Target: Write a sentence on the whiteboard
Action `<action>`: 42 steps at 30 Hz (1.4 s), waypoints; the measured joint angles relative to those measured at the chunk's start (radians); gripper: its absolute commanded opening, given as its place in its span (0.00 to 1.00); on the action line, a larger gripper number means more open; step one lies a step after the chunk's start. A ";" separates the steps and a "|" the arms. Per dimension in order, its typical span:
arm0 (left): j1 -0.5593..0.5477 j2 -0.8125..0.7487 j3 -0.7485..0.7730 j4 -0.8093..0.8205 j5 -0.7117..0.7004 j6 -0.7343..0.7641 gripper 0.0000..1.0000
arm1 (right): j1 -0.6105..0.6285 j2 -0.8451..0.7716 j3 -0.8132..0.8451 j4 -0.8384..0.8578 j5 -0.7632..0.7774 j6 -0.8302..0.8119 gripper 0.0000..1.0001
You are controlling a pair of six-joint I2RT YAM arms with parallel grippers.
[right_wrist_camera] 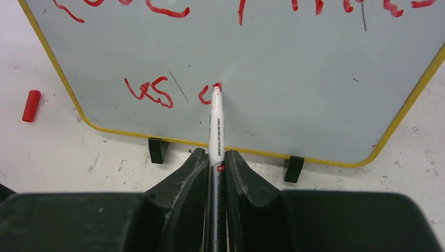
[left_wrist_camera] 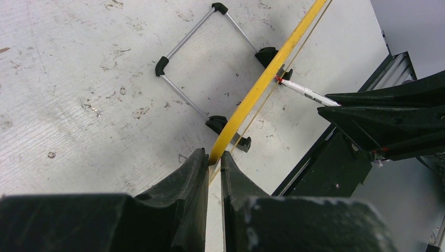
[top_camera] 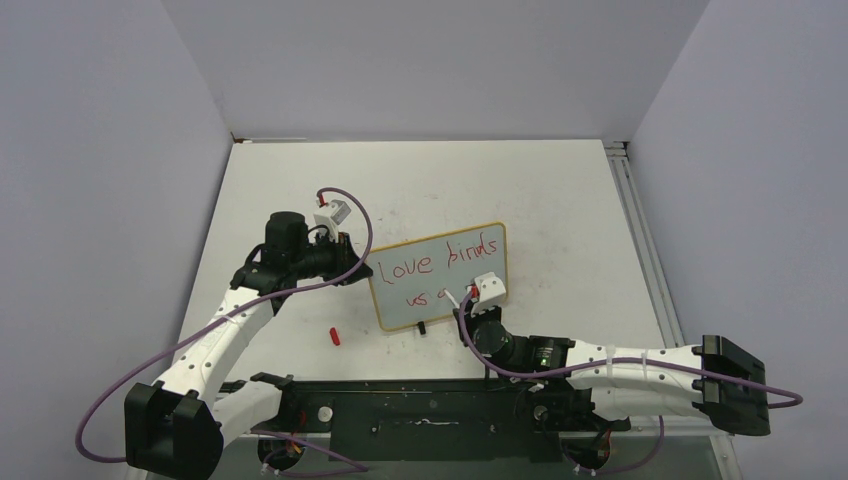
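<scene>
Right pincer (right_wrist_camera: 214,169) is clamped on the marker (right_wrist_camera: 215,123), its tip touching the whiteboard (right_wrist_camera: 294,79) just ahead, mid-letter in the sentence (right_wrist_camera: 148,92). Left pincer (left_wrist_camera: 212,159) pinches the board's edge; a slipping grip there would likely tip it and smear the stroke.

White surface (top_camera: 560,190) is lying open beyond and right of the yellow-framed white board (top_camera: 440,275). My left end effector (left_wrist_camera: 212,157) is blocking its left edge, my right end effector (right_wrist_camera: 215,156) and white marker pen (right_wrist_camera: 215,123) its front; a red cylindrical cap (top_camera: 336,336) is lying front-left.
</scene>
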 measured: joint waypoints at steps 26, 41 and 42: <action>0.000 0.000 0.000 0.000 0.000 0.000 0.10 | 0.018 -0.001 -0.029 -0.034 0.004 0.074 0.05; 0.000 0.000 0.000 0.000 0.000 0.000 0.10 | 0.042 -0.070 0.010 -0.114 0.074 0.029 0.05; 0.000 0.000 0.000 0.000 0.000 0.000 0.10 | 0.042 -0.069 0.015 -0.114 0.076 0.021 0.05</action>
